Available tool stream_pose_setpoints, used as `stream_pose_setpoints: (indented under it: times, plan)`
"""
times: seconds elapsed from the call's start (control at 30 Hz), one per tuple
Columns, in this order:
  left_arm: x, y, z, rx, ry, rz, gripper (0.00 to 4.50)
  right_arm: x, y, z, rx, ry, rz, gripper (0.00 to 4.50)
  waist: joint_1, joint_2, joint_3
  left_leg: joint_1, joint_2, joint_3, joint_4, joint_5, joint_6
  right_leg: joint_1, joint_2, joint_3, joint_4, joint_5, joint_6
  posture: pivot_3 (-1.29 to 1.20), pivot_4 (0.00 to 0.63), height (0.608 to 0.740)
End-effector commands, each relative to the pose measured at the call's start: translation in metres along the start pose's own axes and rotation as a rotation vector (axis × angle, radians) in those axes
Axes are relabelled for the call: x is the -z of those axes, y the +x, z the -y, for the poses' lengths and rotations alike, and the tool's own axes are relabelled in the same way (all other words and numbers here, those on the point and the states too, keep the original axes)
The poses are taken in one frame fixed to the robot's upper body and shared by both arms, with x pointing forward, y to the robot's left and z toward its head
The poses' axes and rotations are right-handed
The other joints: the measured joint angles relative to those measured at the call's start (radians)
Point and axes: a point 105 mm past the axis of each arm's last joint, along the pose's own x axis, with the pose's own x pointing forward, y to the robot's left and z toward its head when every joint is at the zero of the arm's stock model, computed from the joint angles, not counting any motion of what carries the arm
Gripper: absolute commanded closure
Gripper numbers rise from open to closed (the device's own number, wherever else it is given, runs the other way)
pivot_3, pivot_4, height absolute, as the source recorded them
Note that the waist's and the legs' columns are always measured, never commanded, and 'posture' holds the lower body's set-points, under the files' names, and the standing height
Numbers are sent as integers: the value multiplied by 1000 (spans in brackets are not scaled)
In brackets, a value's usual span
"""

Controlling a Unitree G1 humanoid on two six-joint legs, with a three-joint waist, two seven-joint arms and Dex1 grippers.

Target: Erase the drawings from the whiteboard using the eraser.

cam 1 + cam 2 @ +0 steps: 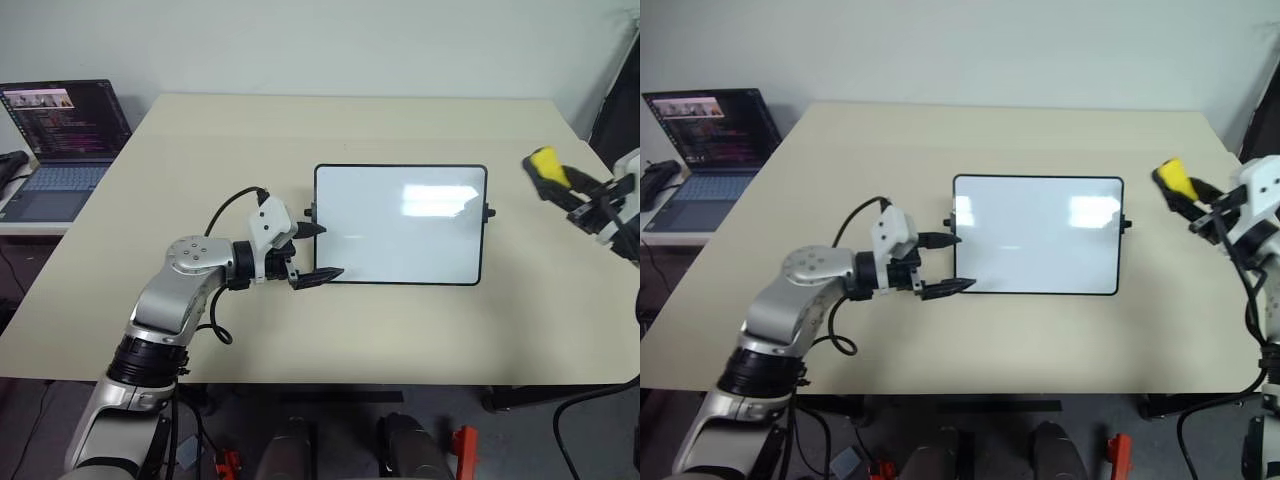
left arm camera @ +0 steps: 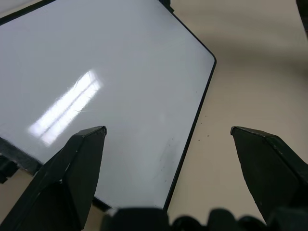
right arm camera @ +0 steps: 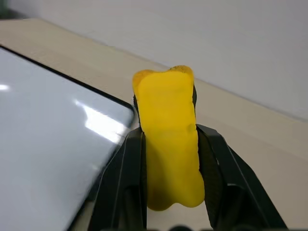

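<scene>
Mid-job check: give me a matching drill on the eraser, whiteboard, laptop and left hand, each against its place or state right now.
Things:
1. eraser
2. whiteboard
3. laptop
4. left hand

Places or states:
A. open, at the board's left edge
B. flat in the middle of the table, surface wiped clean
C. pinched in the right hand, off to the board's right
D. on a side surface left of the table, screen lit

Pairs: 1-C, 2-B, 3-D, 4-A

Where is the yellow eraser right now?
The eraser is pinched in the right pincer, held up past the whiteboard's right end.
</scene>
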Motion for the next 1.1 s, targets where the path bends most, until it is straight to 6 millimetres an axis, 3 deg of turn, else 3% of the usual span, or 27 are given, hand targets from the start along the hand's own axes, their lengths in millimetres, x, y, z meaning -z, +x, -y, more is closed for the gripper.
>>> stream_pose_setpoints:
  times: [0.03, 0.13, 0.3, 0.7, 1.0, 1.03, 1.1]
  plan:
    - [-19, 22, 20, 111, 54, 72, 0, 32, -13, 21, 137, 63, -143, 3411, 1, 0, 0, 0, -1, 0, 0, 0, 0, 1, -1, 0, 0, 0, 0, 0, 150, 740]
    - [-26, 45, 41, 201, 62, 105, 0, 61, -23, 22, 181, 135, -239, 3411, -3, 1, 0, 0, -1, 1, 0, 0, 0, 0, -1, 1, 0, -1, 1, 0, 150, 740]
    - [-34, 62, 53, 242, 66, 136, 0, 94, -40, 19, 212, 184, -365, 3411, -15, 1, 0, 1, -2, 3, 0, 0, 0, 0, 1, 2, 2, -1, 1, 0, 150, 740]
    - [-23, 52, 51, 228, 61, 98, 0, 107, -51, 16, 190, 203, -405, 3411, -26, 3, -1, 4, -2, 3, 3, 0, 0, 3, 4, 3, 2, -1, 1, 0, 150, 740]
    - [-21, 44, 42, 178, 66, 85, 0, 100, -46, 21, 204, 186, -382, 325, -27, 3, -1, 4, -1, 2, 3, 0, 0, 3, 4, 3, 3, -1, 1, 0, 150, 740]
    - [-20, 43, 40, 169, 68, 83, 0, 99, -45, 21, 205, 179, -379, 46, -27, 3, -1, 4, -1, 2, 2, 0, 0, 3, 4, 2, 3, -1, 1, 0, 150, 740]
    - [-26, 34, 25, 90, 58, 110, 0, 85, -39, 18, 177, 163, -324, 46, -27, 3, -1, 4, -1, 2, 3, 0, 0, 3, 4, 2, 3, -1, 1, 0, 150, 740]
